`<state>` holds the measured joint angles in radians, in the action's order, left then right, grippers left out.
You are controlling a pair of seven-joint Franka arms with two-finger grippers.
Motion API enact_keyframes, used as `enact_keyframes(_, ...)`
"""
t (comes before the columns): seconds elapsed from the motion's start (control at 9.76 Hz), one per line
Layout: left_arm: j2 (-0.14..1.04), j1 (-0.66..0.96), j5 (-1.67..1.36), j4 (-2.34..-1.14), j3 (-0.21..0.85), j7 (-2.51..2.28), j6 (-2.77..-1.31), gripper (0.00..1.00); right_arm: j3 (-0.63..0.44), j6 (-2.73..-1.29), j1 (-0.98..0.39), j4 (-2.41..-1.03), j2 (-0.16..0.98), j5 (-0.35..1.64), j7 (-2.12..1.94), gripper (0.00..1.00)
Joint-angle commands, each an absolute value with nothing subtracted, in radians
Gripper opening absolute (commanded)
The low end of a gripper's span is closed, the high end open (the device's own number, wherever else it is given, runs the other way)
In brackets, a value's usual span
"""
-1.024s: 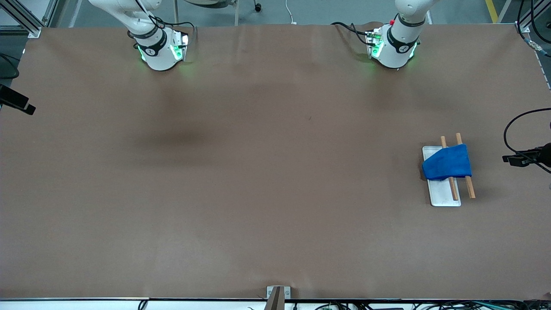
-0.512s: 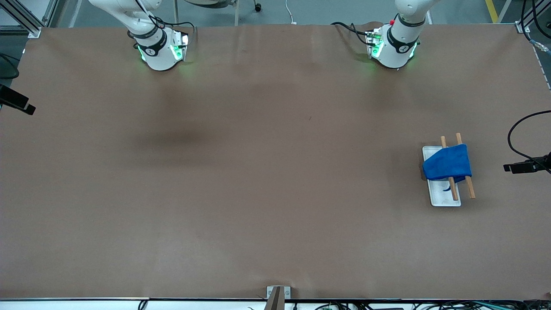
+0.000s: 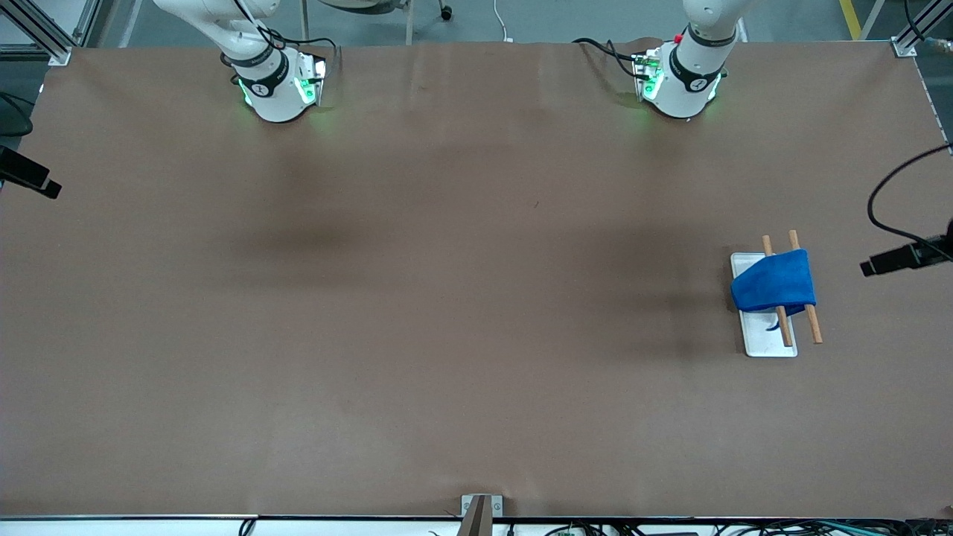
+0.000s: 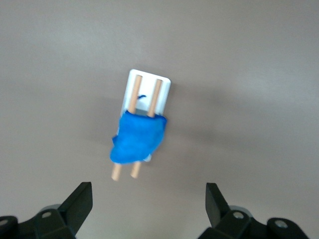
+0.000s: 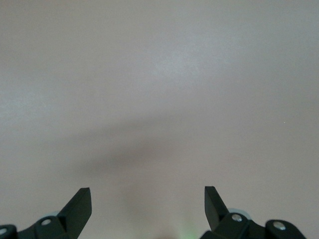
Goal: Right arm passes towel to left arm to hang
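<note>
The bright blue towel (image 3: 773, 281) lies draped over two wooden rods (image 3: 811, 324) of a small rack with a white base (image 3: 767, 342), toward the left arm's end of the table. It also shows in the left wrist view (image 4: 137, 139), over the rods (image 4: 156, 97). My left gripper (image 4: 148, 191) is open and empty, high above the table beside the rack. My right gripper (image 5: 147, 191) is open and empty over bare table. Both grippers show at the edges of the front view; the arm bases (image 3: 277, 89) (image 3: 679, 82) do too.
The brown table (image 3: 447, 298) spreads wide around the rack. My black left gripper with its cable (image 3: 897, 257) hangs at the view's edge near the rack. My black right gripper hangs at the right arm's end.
My left gripper near the rack has shifted, and a soft shadow now lies on the table beside the rack. The towel has not moved. The right arm waits.
</note>
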<state>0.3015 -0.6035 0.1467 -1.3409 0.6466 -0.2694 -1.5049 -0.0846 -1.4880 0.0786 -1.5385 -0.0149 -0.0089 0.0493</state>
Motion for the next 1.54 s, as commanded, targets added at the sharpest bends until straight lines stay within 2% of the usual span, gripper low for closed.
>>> enact_keyframes(0.0, 0.230, -0.615, 0.152, -1.382, 0.705, -0.299, -1.479, 1.00, -0.083, -1.477, 0.077, -1.531, -0.017, -0.029, 0.052, 1.00)
enact_keyframes(0.41, 0.117, -0.614, 0.130, -1.384, 0.729, -0.135, -1.470, 1.00, -0.083, -1.477, 0.077, -1.531, -0.017, -0.029, 0.052, 1.00)
enact_keyframes(0.51, 0.068, -0.570, 0.095, -1.402, 0.706, -0.126, -1.471, 1.00, -0.083, -1.477, 0.077, -1.531, -0.017, -0.029, 0.052, 1.00)
enact_keyframes(0.72, -0.006, -0.305, 0.060, -1.487, 0.446, -0.124, -1.470, 1.00, -0.083, -1.477, 0.077, -1.531, -0.017, -0.029, 0.052, 1.00)
enact_keyframes(0.82, -0.046, -0.223, 0.014, -1.538, 0.348, -0.121, -1.471, 1.00, -0.083, -1.477, 0.077, -1.531, -0.017, -0.029, 0.052, 1.00)
enact_keyframes(1.13, -0.113, -0.105, -0.020, -1.640, 0.217, -0.075, -1.494, 1.00, -0.083, -1.477, 0.077, -1.531, -0.017, -0.029, 0.052, 1.00)
enact_keyframes(1.43, -0.133, -0.061, -0.009, -1.658, 0.186, -0.072, -1.497, 1.00, -0.083, -1.477, 0.077, -1.531, -0.017, -0.029, 0.052, 1.00)
